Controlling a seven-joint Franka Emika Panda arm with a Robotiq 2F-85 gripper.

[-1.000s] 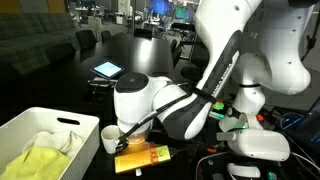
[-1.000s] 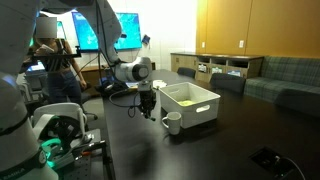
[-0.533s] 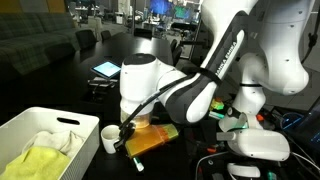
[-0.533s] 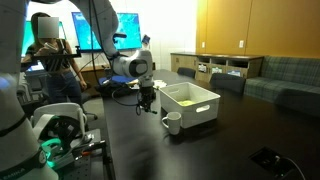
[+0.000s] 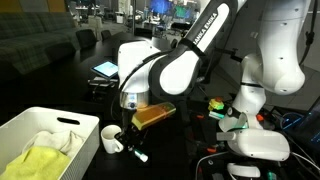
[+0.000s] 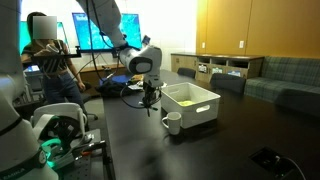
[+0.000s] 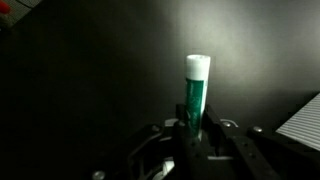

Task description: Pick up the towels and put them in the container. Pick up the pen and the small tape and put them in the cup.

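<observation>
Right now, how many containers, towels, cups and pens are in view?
container: 1
towels: 2, a yellow towel and a white towel, both in the container
cup: 1
pen: 1
total: 5

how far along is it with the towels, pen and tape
Done: towels lie in the white container. In hand: pincer shut on the green pen, near the cup. Left: drop the pen in the cup, then the small tape, which I cannot spot.

Dim office: wood wall [image 6: 235,25], couch [image 6: 287,76], perhaps monitors [image 6: 95,28]
</observation>
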